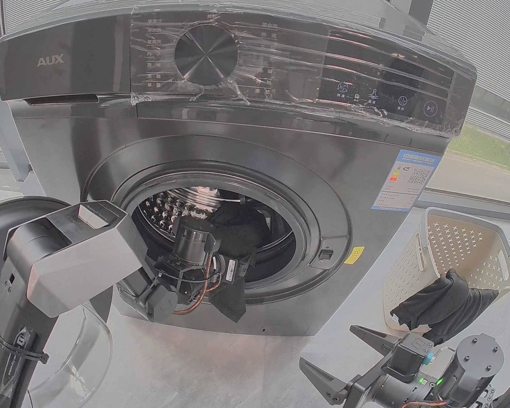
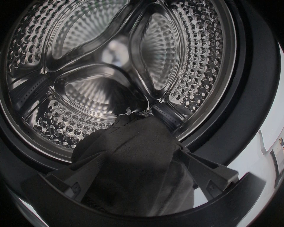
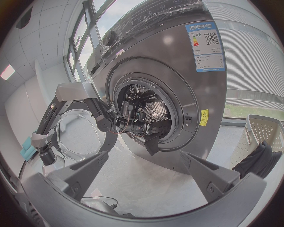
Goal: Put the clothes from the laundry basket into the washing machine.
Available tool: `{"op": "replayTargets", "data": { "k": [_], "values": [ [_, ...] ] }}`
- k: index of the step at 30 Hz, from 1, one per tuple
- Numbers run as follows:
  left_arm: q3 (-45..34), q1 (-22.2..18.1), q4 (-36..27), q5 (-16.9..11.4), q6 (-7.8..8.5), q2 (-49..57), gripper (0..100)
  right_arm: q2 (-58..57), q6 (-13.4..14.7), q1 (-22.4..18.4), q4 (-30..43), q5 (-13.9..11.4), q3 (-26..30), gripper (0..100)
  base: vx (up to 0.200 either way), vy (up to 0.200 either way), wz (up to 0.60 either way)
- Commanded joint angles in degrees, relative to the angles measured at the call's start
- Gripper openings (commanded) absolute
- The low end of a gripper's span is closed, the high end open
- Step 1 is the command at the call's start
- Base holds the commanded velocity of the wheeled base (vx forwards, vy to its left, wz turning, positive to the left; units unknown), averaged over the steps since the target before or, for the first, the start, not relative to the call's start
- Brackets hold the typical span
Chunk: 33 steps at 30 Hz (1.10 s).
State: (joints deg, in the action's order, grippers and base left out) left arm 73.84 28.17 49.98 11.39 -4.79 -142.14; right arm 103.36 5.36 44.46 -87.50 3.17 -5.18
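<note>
At the washing machine's (image 1: 337,163) open mouth, the left tool (image 2: 142,155) has its fingers spread with a dark garment (image 1: 231,299) bunched between them, likely placed there so the cloth can fall into the drum (image 2: 165,59). Right of the machine, the right tool (image 1: 327,346) hangs apart and empty beside the laundry basket (image 1: 451,243), probably ready for the second garment (image 1: 442,305) draped over its rim. The left wrist view shows bare steel behind the cloth, while the head view shows a tail hanging outside the machine's door lip.
</note>
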Motion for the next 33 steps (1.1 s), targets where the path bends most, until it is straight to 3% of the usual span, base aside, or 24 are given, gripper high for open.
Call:
{"op": "replayTargets", "data": {
  "k": [1, 5, 6, 11, 23, 33],
  "values": [
    [1.31, -0.31, 0.12, 0.04, 0.04, -2.79, 100, 0.08, 0.00, 0.01, -0.03, -0.01, 0.00, 100, 0.000, 0.000, 0.00],
    [1.75, -0.31, 0.20, 0.04, 0.04, -3.05, 100, 0.08, 0.00, 0.01, -0.03, -0.09, 0.00, 100, 0.000, 0.000, 0.00],
    [1.75, -0.31, 0.20, 0.04, 0.04, -3.05, 0, 0.08, 0.00, 0.01, -0.03, -0.09, 0.00, 100, 0.000, 0.000, 0.00],
    [2.63, -0.31, 1.17, -0.05, -0.13, -3.05, 0, 0.17, 0.00, 0.01, -0.03, -0.09, 0.00, 100, 0.000, 0.000, 0.00],
    [16.43, -2.95, 6.09, 1.97, -1.98, -5.07, 0, 0.17, 0.00, 0.01, -0.03, -0.09, -0.09, 100, 0.000, 0.000, 0.00],
    [23.10, -4.35, 6.27, 2.94, -3.03, -7.45, 0, 0.08, 0.00, 0.01, -0.03, -0.09, -0.09, 100, 0.000, 0.000, 0.00]
  ]
}}
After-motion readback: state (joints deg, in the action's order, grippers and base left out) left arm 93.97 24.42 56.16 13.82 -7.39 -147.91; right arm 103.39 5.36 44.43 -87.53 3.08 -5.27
